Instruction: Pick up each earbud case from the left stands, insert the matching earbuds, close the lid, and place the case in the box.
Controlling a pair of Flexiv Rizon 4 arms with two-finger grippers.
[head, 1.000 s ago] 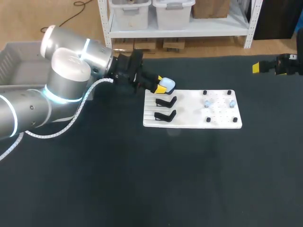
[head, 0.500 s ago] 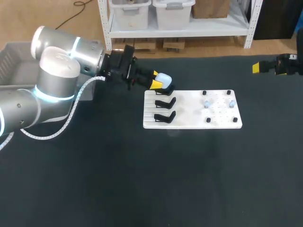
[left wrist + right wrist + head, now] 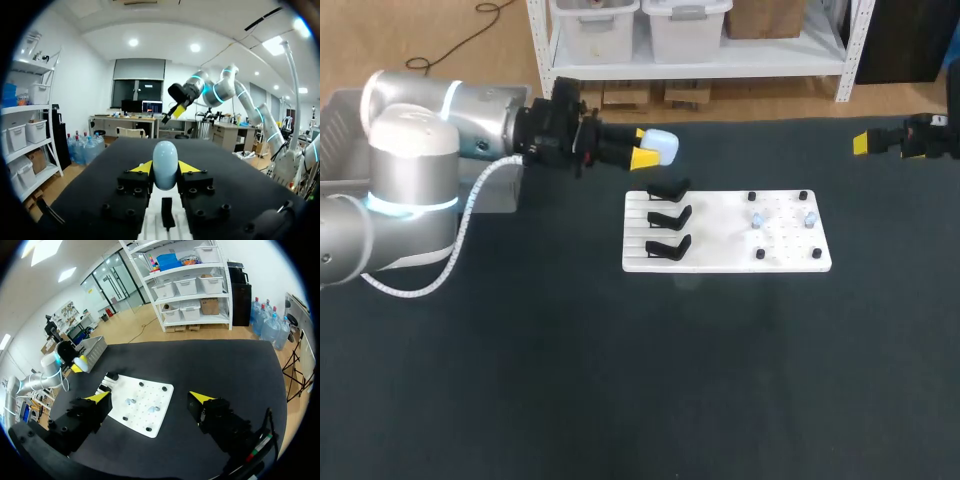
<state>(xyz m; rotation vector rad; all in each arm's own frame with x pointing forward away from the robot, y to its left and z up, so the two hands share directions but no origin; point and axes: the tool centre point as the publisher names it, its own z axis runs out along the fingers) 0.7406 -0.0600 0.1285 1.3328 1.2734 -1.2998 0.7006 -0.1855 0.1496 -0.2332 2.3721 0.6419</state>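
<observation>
My left gripper (image 3: 648, 153) is shut on a pale blue earbud case (image 3: 664, 146), held in the air beyond the far left corner of the white board (image 3: 725, 258). In the left wrist view the case (image 3: 165, 162) stands upright between the yellow fingertips (image 3: 142, 167). Three black stands (image 3: 669, 215) on the board's left side are bare. Small pale earbuds (image 3: 757, 218) sit among black pegs on its right side. My right gripper (image 3: 865, 143) hangs open at the far right edge of the table, its fingers (image 3: 98, 398) wide apart with nothing between them.
A grey box (image 3: 350, 140) stands at the far left, behind my left arm. The board (image 3: 137, 405) lies ahead of my right gripper, in the middle of the dark table (image 3: 640, 380).
My left gripper has lifted the earbud case off the farthest stand and carried it up and back, away from the board. The right arm has not moved.
</observation>
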